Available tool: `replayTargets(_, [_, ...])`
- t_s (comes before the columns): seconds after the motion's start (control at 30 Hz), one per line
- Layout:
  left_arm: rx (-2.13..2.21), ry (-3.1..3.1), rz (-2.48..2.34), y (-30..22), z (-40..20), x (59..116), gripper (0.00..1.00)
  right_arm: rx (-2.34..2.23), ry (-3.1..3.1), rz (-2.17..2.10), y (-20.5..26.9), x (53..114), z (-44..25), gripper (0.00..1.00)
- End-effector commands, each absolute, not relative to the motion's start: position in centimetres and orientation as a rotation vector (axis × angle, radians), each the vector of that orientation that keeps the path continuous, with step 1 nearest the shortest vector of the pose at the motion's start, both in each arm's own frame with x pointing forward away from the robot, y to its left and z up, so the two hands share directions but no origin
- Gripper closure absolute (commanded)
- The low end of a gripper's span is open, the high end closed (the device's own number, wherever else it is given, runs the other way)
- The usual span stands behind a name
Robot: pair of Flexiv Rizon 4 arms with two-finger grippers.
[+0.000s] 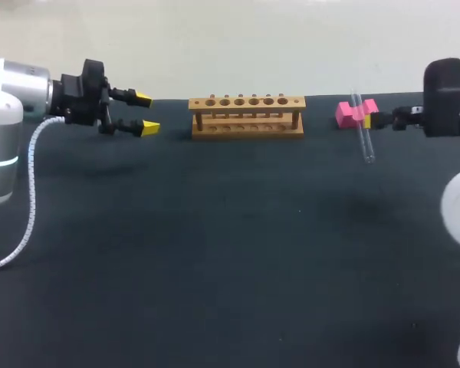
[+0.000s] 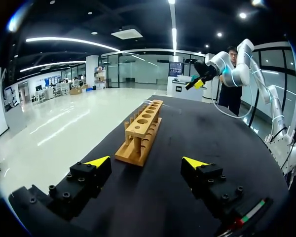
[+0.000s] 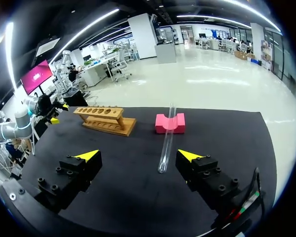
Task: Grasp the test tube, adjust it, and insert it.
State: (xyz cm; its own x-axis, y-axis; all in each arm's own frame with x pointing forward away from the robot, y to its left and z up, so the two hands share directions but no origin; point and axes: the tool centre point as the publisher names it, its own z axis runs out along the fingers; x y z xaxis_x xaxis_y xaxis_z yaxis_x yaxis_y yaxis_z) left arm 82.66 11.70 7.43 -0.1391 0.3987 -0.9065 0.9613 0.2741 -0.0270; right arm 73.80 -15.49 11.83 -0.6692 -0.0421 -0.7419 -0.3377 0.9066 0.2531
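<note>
Your left gripper (image 1: 146,113) hangs to the left of the wooden test tube rack (image 1: 247,115), well apart from it and about level with it. Its yellow-tipped fingers are spread wide with nothing between them. In the left wrist view the rack (image 2: 142,133) lies ahead of those fingers, its row of holes running away from them.

The rack stands close to the far edge of the black table (image 1: 230,253). On the near side of the rack you have a broad bare stretch of tabletop.

To the right of the rack, a short gap away, sits the pink holder block (image 1: 346,113). The glass test tube (image 1: 363,130) lies across its groove, and its lower end slants down toward the near side.

Furthest right of the rack is your right gripper (image 3: 138,157), fingers apart. The tube's (image 3: 166,140) near end lies below them, closer to one finger, and neither finger grips it.
</note>
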Motion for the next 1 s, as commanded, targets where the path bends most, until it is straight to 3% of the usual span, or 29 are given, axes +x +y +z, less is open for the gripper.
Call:
replayTargets(0.03, [1.255,1.692,-0.831,11.7,7.4,82.6,0.00,-0.091,2.306,0.075,-14.5,75.4,10.8,0.00])
replayTargets(0.63, [1.255,1.692,-0.831,11.7,7.4,82.6,0.00,0.074,2.250,-0.326,-13.6,78.6,9.6,0.00])
replayTargets(1.0, [1.255,1.692,-0.831,11.7,7.4,82.6,0.00,0.074,2.250,-0.326,-13.6,78.6,9.6,0.00])
